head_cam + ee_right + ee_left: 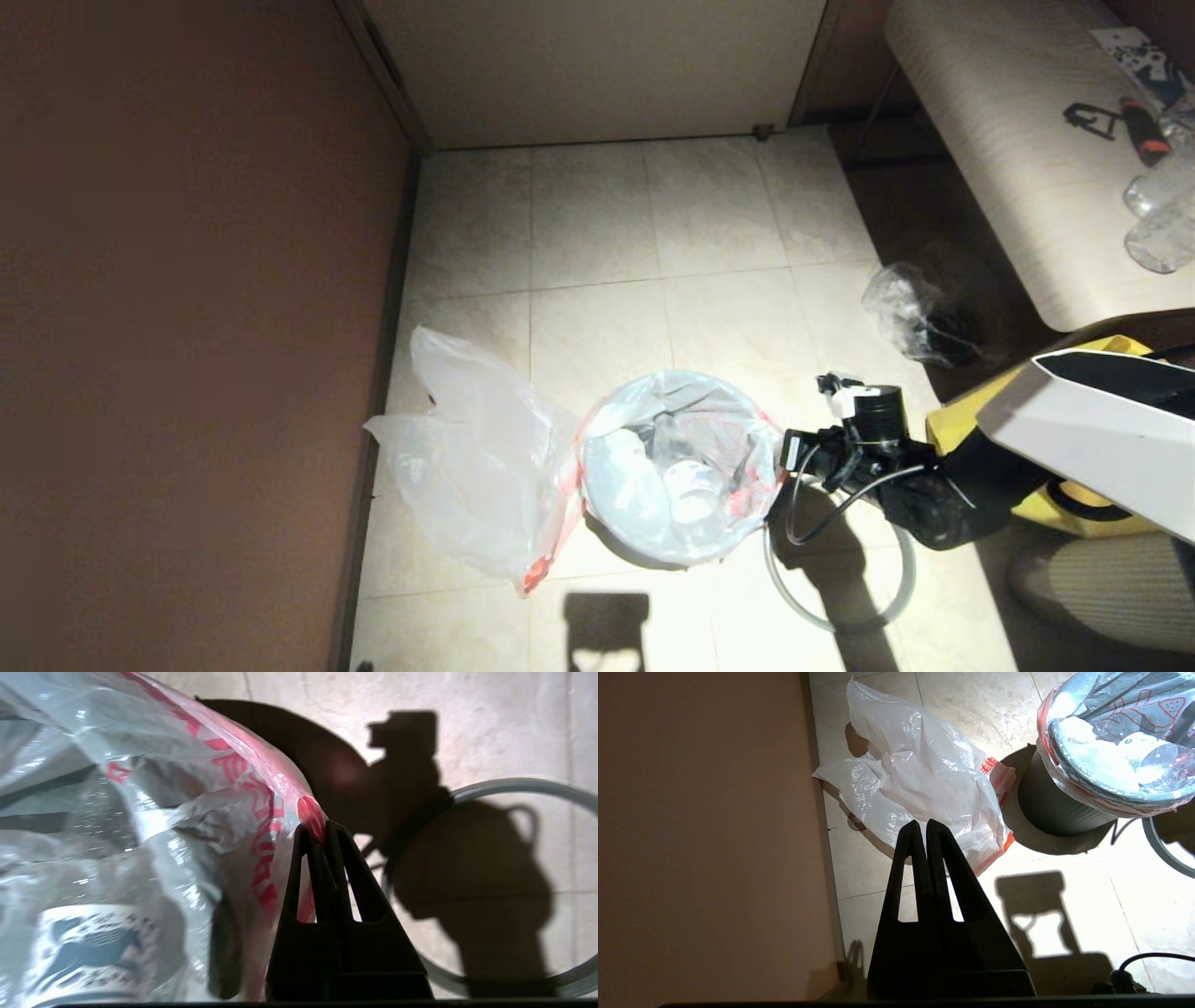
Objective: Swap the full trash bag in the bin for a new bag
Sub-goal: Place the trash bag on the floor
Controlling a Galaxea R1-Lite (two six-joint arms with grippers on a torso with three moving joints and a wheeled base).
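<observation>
We see the bin [1057, 812] walls hidden in the head view beneath the full trash bag [681, 467], and the grey hoop [1164, 847] beside the bin cut off by the left wrist view's edge.

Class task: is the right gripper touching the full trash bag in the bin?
Touching. The right wrist view shows the right gripper shut on the red edge of the full trash bag.

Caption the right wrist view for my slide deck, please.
Right gripper shut on the full trash bag's red rim.
</observation>
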